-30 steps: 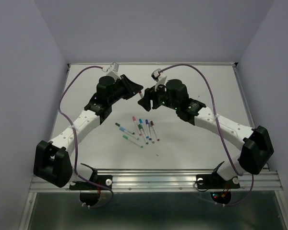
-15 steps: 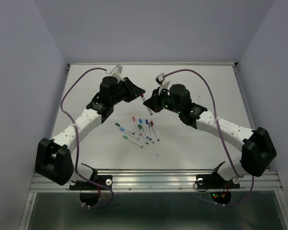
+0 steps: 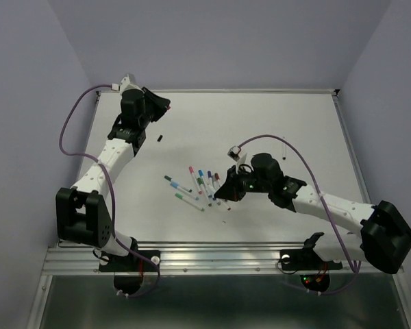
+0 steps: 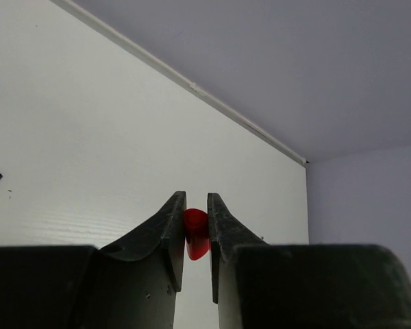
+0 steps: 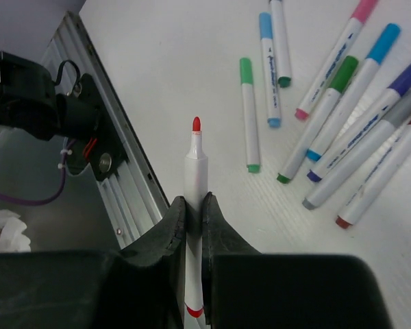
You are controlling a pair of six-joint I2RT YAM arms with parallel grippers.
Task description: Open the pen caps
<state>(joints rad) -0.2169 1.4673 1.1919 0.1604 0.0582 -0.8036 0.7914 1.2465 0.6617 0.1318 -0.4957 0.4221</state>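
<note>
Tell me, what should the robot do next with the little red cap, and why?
Probably the left hand should dip toward the table and open to let the red cap go. The cap is pinched between its fingers, far from the pens, and it is already off: the right hand grips the red pen with its tip bare. So this cap looks finished.

A lab test cell: white table (image 3: 294,123), plain walls (image 3: 219,48).

I can read nothing in any view. Through the right wrist camera, faint dark print runs along several white pen barrels (image 5: 269,75) lying on the surface (image 5: 192,55) ahead and right of the jaws, too small to make out.
</note>
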